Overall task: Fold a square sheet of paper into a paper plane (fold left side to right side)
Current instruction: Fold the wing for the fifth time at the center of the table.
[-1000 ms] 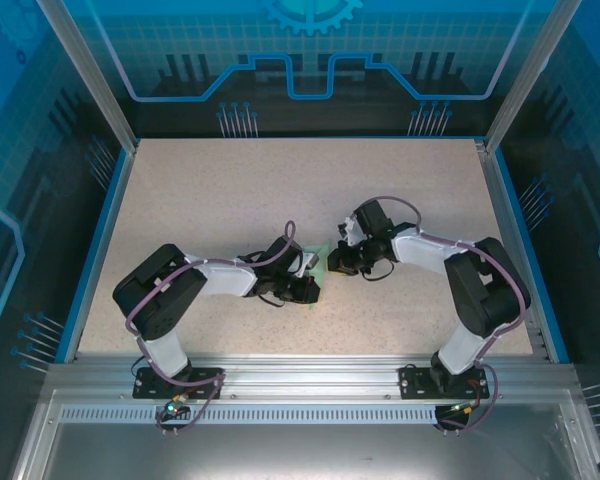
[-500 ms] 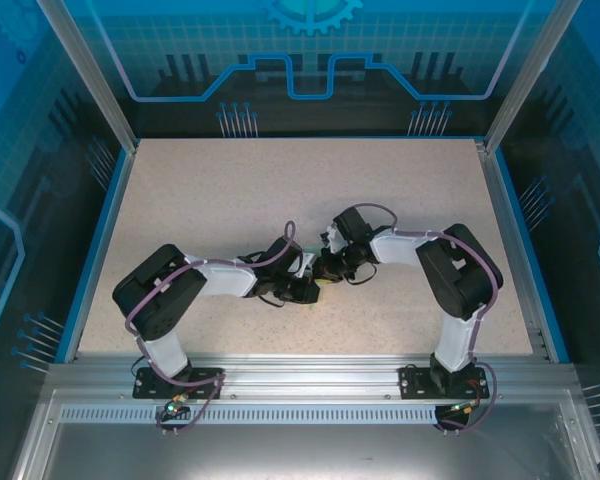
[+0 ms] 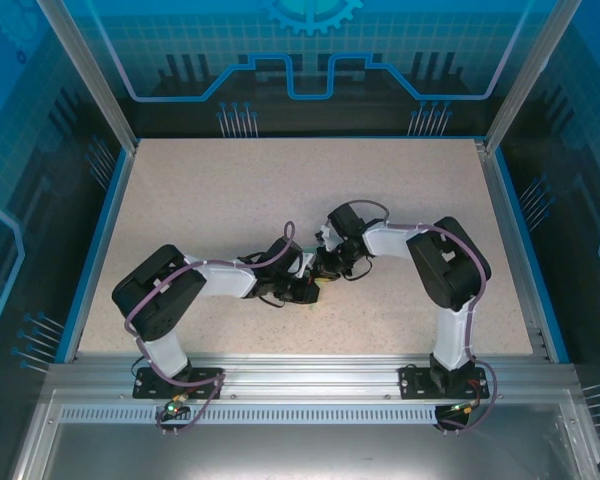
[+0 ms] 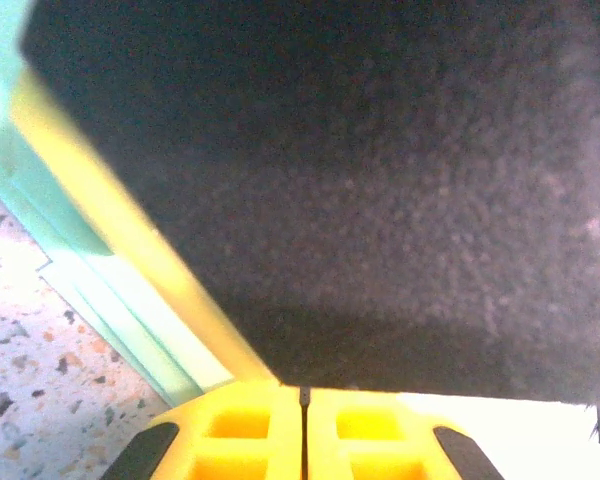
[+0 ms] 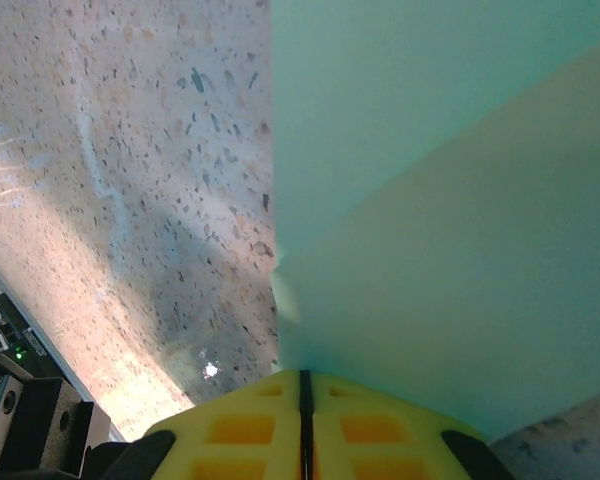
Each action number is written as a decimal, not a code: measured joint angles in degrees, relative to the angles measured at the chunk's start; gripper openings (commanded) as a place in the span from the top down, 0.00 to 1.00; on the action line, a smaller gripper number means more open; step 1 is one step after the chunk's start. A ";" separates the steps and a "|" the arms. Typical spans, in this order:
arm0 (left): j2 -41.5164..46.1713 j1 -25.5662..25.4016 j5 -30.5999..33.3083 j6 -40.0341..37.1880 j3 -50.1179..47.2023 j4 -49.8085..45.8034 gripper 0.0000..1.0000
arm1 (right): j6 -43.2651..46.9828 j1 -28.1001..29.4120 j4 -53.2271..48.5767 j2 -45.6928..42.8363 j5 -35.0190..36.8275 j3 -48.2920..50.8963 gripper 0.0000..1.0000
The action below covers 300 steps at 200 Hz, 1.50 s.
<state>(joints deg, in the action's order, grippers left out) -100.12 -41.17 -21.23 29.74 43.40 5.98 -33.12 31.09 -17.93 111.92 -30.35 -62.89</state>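
Note:
The square sheet of paper (image 5: 450, 200) is pale mint green and fills the right side of the right wrist view, with one layer over another and a straight left edge. My right gripper (image 5: 302, 380) is shut, its yellow fingertips right against the paper's lower edge. I cannot tell whether paper sits in the seam. In the left wrist view the paper (image 4: 40, 215) runs as a green band at the left, beside a yellow finger and a dark body that block the rest. My left gripper (image 4: 302, 392) is shut. From above, both grippers (image 3: 313, 286) (image 3: 324, 268) meet tip to tip over the paper.
The speckled table (image 3: 230, 190) has wide bare room behind and to both sides of the arms. A blue rim (image 3: 98, 240) and aluminium posts (image 3: 85, 70) bound it. A rail runs along the near edge (image 3: 300, 375).
My right gripper has swung left, up against the left gripper's tip. The raised green paper seen between them earlier is now covered by the two grippers. The left arm has stayed put.

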 measured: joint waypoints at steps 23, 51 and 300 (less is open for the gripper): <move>0.00 0.00 0.00 0.15 -0.07 0.20 0.93 | 1.77 -0.74 -1.84 1.18 -1.38 -1.53 0.90; 0.00 -0.07 0.39 0.17 -0.07 0.42 0.93 | 3.67 -2.43 -3.28 2.78 -1.64 -4.13 0.90; 0.24 -0.42 1.01 0.37 -0.31 0.33 0.93 | 1.95 -4.52 2.60 -6.25 -0.04 0.68 0.87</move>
<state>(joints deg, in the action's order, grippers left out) -99.88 -41.58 -20.23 30.11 43.09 6.31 -31.18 26.57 -15.33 105.67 -30.39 -62.22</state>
